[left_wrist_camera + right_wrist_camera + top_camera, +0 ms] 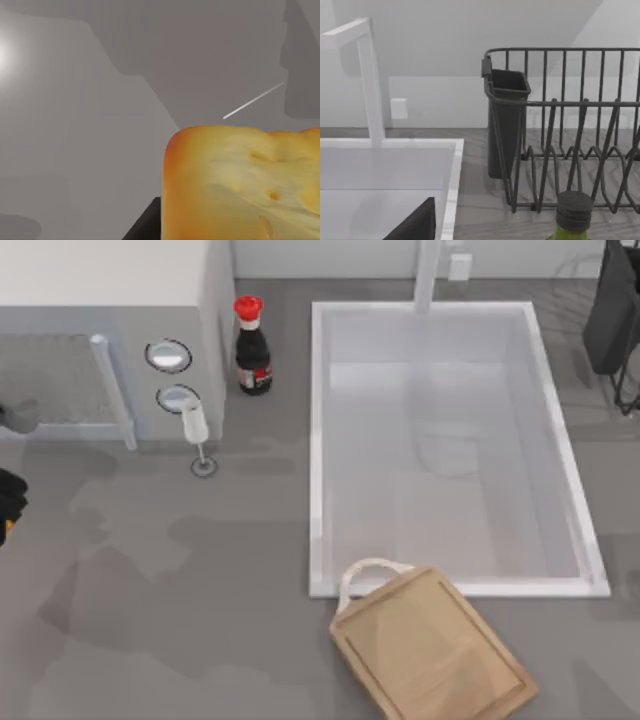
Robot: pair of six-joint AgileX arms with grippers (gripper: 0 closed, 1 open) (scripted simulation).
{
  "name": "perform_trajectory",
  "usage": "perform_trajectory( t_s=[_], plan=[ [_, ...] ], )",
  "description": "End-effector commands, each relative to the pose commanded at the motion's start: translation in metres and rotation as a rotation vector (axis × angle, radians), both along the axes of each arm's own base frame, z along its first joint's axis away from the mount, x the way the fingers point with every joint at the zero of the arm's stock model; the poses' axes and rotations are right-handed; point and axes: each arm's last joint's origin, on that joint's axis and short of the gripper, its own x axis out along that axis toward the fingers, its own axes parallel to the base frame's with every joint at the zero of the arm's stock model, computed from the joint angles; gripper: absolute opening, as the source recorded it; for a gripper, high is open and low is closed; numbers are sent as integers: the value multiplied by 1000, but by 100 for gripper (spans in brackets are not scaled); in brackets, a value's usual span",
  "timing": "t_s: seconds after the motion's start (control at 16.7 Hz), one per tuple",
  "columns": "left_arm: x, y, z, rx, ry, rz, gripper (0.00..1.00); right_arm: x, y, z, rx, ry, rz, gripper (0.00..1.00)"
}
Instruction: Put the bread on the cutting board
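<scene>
**Left gripper at the table's left edge, bread close under its wrist camera**

The left gripper (8, 505) sits at the far left edge of the table in the top view, a dark shape with a speck of orange below it; whether its fingers are parted or closed on anything cannot be told. In the left wrist view the bread (245, 185) looms close to the camera, golden-yellow with orange-brown edges, over bare grey table (75, 125).

The largest container is the white sink (316, 440) right of centre; its basin holds nothing visible, and a white faucet (428, 270) rises at its far rim. The cutting board (430, 650) lies tilted just in front of the sink, its whitish loop handle overlapping the sink's near rim, its surface bare.

The right wrist view looks at a dark wire dish rack (570, 125) with a dark cutlery cup (506, 120) hung on its end, beside the sink, and a green bottle's black cap (572, 210).

Left of the sink stand a dark sauce bottle (253, 348) with a red cap and a wine glass (197, 435).
</scene>
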Motion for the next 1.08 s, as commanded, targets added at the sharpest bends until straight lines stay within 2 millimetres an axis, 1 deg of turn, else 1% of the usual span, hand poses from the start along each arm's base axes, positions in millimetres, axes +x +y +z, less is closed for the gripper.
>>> perform_trajectory(
  t_s=[0.24,0.3,0.42,0.48,0.6,0.78,0.96,1.08],
  plan=[
    [0,0,-2,0,4,0,0,0,0,0,0,0,0,100],
    [1,-3,-2,1,6,0,0,0,0,0,0,0,0,100],
    [3,-18,-1,6,12,0,0,0,0,0,0,0,0,100],
    [5,-31,0,10,17,0,0,0,0,0,0,0,0,100],
    [7,-66,1,21,26,1,0,0,0,0,0,0,0,100],
    [1,-137,0,43,41,18,0,0,0,0,0,0,0,100],
    [-19,-212,-5,69,51,65,0,0,0,0,0,0,0,100],
    [-36,-256,-9,82,53,118,0,0,0,0,0,0,0,100]
  ],
)
